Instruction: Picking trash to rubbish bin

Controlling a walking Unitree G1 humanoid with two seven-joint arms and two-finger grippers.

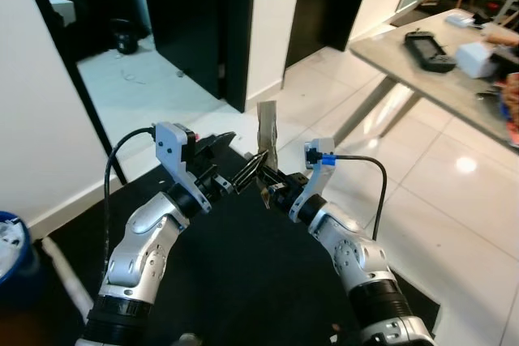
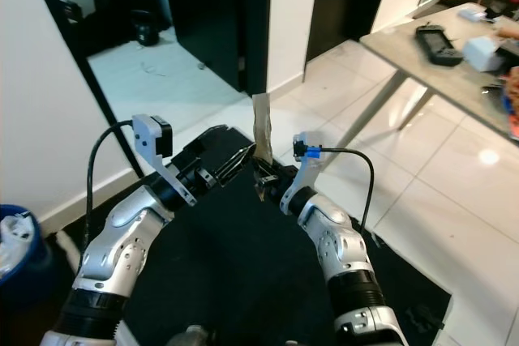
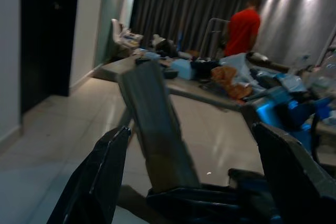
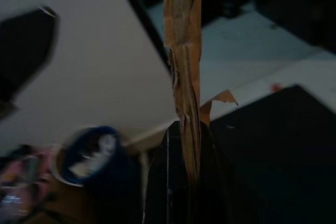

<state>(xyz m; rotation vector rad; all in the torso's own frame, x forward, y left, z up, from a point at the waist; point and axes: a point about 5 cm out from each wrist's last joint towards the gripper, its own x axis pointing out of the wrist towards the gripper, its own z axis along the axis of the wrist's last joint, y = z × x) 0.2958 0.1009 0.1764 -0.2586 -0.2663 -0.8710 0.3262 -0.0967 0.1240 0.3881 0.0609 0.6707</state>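
Left eye view: the right gripper pinches the lower end of a strip of cardboard, which stands upright over the black mat. The left gripper sits just beside it, fingers spread, grasping nothing. The blue rubbish bin stands at the mat's left edge; the carry should swing that way with the grip kept firm.

Left wrist view: the cardboard leans between the parted fingers, touching neither.

Right wrist view: the clenched fingers clamp the strip's bottom; the bin lies beyond.
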